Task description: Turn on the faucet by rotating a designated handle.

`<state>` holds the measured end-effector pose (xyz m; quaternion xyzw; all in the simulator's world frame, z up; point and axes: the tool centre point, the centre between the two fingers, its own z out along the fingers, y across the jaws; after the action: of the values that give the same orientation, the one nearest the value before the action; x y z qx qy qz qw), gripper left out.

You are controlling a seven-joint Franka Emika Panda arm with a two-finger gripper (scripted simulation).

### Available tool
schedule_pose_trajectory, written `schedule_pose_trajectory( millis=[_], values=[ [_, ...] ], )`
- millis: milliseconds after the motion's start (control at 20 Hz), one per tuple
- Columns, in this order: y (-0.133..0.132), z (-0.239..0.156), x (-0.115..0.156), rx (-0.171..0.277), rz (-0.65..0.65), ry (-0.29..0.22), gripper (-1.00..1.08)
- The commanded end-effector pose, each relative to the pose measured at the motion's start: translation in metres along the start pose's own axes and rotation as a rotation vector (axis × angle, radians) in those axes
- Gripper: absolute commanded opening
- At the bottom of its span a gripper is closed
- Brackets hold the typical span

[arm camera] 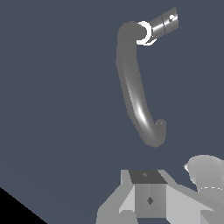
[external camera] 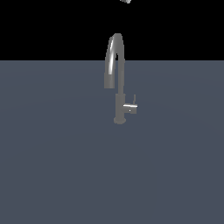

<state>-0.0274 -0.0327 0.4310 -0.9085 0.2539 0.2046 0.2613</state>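
Note:
The faucet [external camera: 119, 105] stands upright on the grey floor, a grey gooseneck with a high arched spout [external camera: 113, 61] and a small round base. The handle [external camera: 130, 108] is a short silvery stub on the body's side toward the exterior view's right, with a thin lever rod [external camera: 134, 99] pointing up. The wrist view looks down on the spout [arm camera: 133, 87] and the handle [arm camera: 164, 22]. My gripper [arm camera: 148, 183] shows there only as grey blocks, well above the faucet and touching nothing. I cannot make out how its jaws stand. In the exterior view only a sliver of the arm [external camera: 126, 1] shows.
A flat grey-blue floor [external camera: 52, 166] surrounds the faucet, with a black background behind it. A rounded grey part of the arm [arm camera: 205, 175] sits beside the gripper in the wrist view.

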Motion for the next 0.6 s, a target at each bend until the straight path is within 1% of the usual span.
schedule_pose_trajectory(
  millis=[0, 550],
  values=[
    [0.001, 0.001, 0.018, 0.044, 0.043, -0.034, -1.0],
    [0.013, 0.016, 0.101, 0.251, 0.249, -0.198, -1.0]
  ],
)
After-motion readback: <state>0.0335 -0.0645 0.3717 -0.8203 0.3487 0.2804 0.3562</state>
